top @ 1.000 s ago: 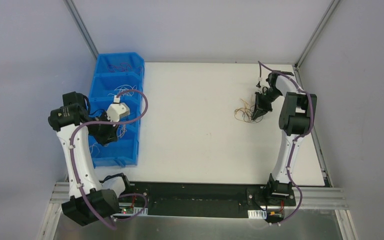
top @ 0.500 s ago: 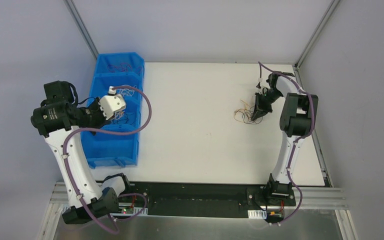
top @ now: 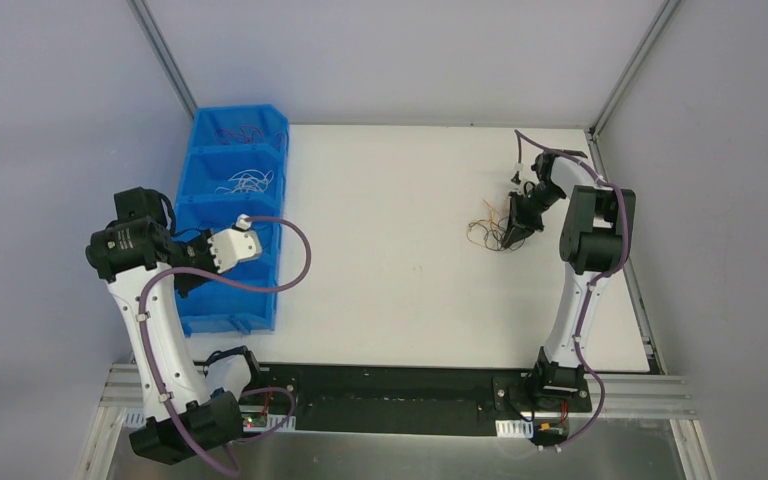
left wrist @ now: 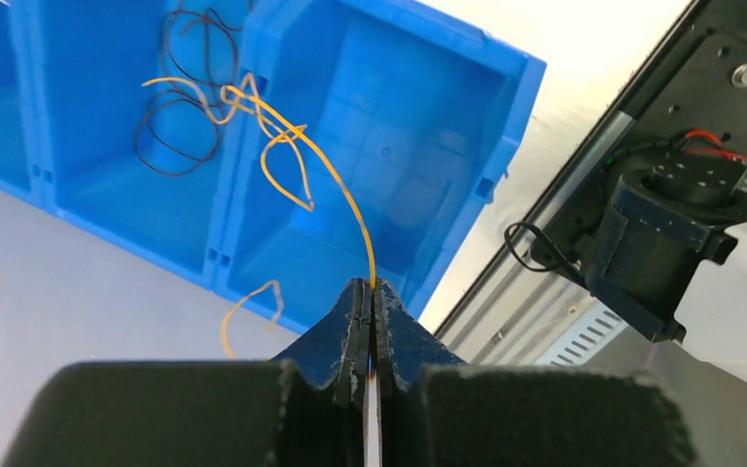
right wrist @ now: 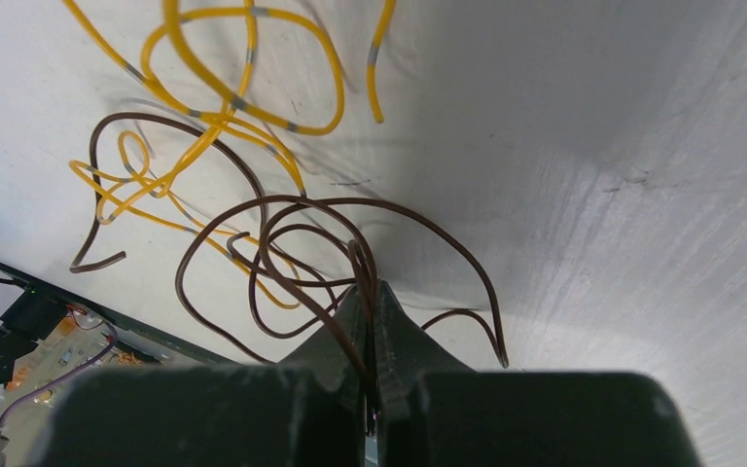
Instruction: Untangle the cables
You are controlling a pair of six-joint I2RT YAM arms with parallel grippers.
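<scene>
The task looks partly done; nearest, on the left, the left jaws are pinched shut on one orange-yellow wire [left wrist: 335,185], held above the blue bin [left wrist: 418,117] over its near compartments, so this strand is already clear of the bunch but not yet set down; in the wrist view it rises from the jaws and curls away across a divider towards the compartment holding black wires [left wrist: 177,125], with its long axis roughly along the row of compartments, near to far, though it loops too much to give a true heading; farther out on the right of the desk [top: 390,250] the rest of the cables [top: 490,228] lie knotted, with the right jaws closed on a dark brown wire [right wrist: 297,201] that is looped through several yellow wires [right wrist: 243,102]; that bunch has no clear long axis and spreads mostly left of the jaws; farthest, the bin's far compartments hold white wires [top: 248,183] and what seem to be reddish wires [top: 242,133]; judging by this, what remains is dropping the held strand and separating the brown and yellow loops.
</scene>
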